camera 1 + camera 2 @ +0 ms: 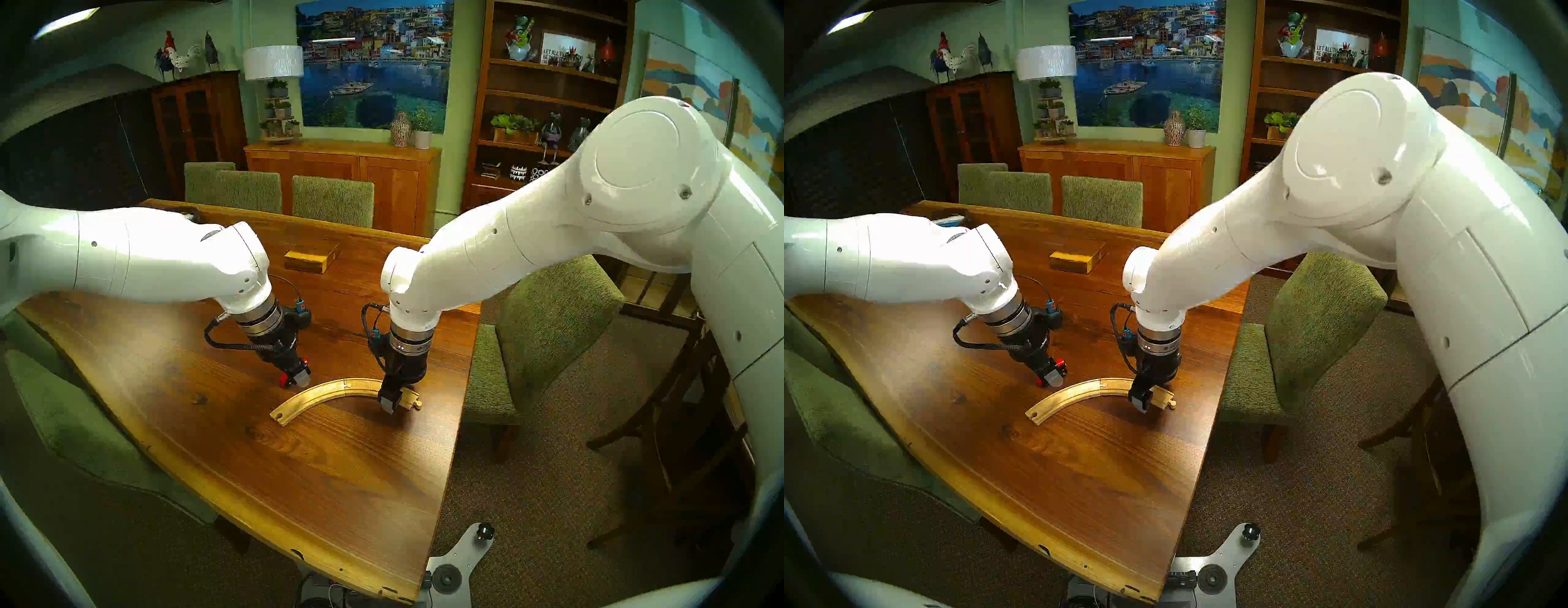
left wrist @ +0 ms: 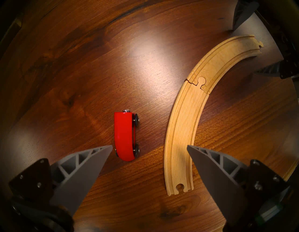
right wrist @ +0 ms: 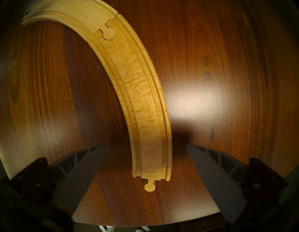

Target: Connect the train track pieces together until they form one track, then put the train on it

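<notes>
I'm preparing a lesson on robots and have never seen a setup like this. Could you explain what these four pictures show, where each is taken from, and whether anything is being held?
This is a robot with two white arms, each ending in a two-fingered pincer. The two wide pictures come from cameras on its head, looking down at a wooden table. The two close pictures come from a camera on each wrist, with that pincer's fingers at the bottom corners.

On the table lies the track: two curved pale-wood pieces joined, peg in hole, into one arc. A small red train stands on its wheels beside the track, not on it. Farther back sits a wooden block.

The left pincer is open above the train. The right pincer is open around the track's peg end. Neither holds anything.
</notes>
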